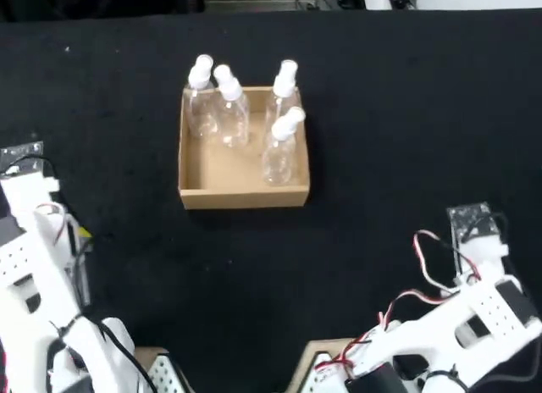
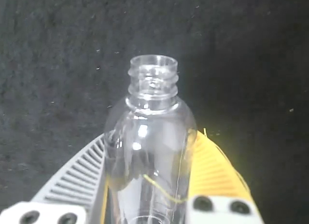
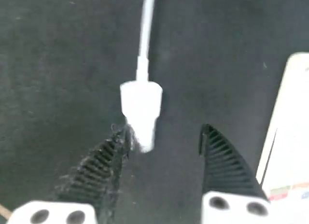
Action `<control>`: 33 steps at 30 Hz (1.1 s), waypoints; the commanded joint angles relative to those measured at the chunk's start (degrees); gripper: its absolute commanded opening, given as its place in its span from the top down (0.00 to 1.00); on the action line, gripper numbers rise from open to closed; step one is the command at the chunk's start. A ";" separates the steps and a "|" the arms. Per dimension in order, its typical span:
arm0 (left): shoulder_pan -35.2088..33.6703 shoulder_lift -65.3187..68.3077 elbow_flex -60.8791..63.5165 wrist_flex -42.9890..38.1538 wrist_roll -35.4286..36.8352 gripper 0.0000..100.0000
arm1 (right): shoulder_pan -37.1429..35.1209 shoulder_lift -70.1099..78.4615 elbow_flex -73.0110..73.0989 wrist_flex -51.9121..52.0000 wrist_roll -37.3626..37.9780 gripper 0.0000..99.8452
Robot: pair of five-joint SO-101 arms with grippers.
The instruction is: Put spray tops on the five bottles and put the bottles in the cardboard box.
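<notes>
A clear bottle (image 2: 149,137) with a bare threaded neck is held in my left gripper (image 2: 150,137), which is shut on its body between a grey finger and a yellow one. A white spray top (image 3: 141,110) with its thin tube sits between the black fingers of my right gripper (image 3: 166,132), close against one finger; the gripper is open. In the high view the cardboard box (image 1: 244,194) stands at the middle of the table. Several capped bottles (image 1: 279,152) stand upright in its far half. The left arm (image 1: 34,266) is at the near left, the right arm (image 1: 474,304) at the near right.
The table is covered in black cloth (image 1: 406,113). A white flat object (image 3: 289,113) lies beside the right gripper. The near left part of the box floor (image 1: 216,168) is bare. Red and black cables (image 1: 432,266) hang off the right arm.
</notes>
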 commanded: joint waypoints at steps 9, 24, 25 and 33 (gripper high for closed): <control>8.48 -18.20 8.75 -1.05 9.67 0.97 | 4.75 16.48 -16.66 -3.96 -4.31 0.82; 9.01 -21.45 13.85 -5.45 9.76 0.97 | -2.64 31.60 -10.07 -13.10 -7.91 0.83; 9.01 -21.45 14.02 -5.45 9.76 0.97 | -4.31 30.02 -9.19 -11.87 -10.64 0.83; 9.01 -21.45 14.11 -5.45 9.76 0.97 | -16.44 14.02 -8.31 7.38 -24.70 0.83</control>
